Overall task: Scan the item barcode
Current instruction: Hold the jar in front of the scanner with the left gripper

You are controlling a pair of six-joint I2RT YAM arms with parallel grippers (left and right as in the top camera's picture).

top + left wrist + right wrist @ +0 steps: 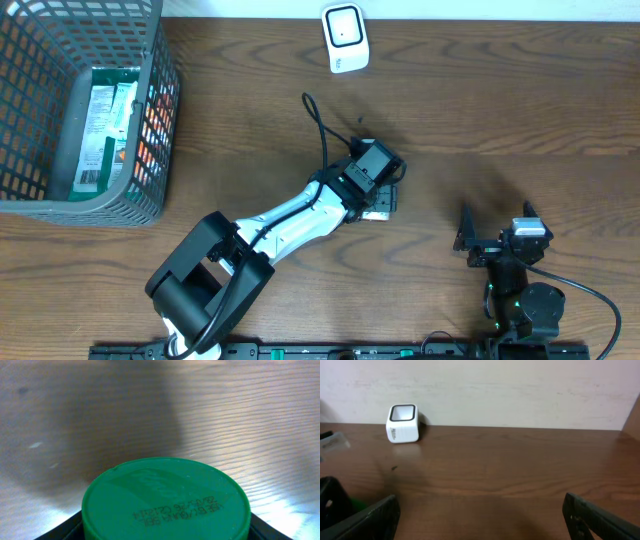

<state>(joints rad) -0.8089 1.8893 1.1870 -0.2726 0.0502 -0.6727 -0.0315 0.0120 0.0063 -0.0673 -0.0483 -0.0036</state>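
The left gripper (380, 192) is pinching a container (388, 207). One dark finger is showing at each side of its green lid (165, 500) in the wrist view. The container is sitting right at the fingertips, over the middle of the table (500, 100).

The lid face, carrying a printed date line, is tilting toward the wrist camera. The long axis is judged to be running through the lid and down toward the table. The body and any barcode are hidden below the lid.

The scanner (345, 38) is lying well apart, to the left of the gripper's pointing line and outside the wrist view, with its window facing up. The right gripper (497, 228) is standing spread wide and empty, farther from the scanner.

The coming move is judged to be setting the container down on the table and opening the gripper.
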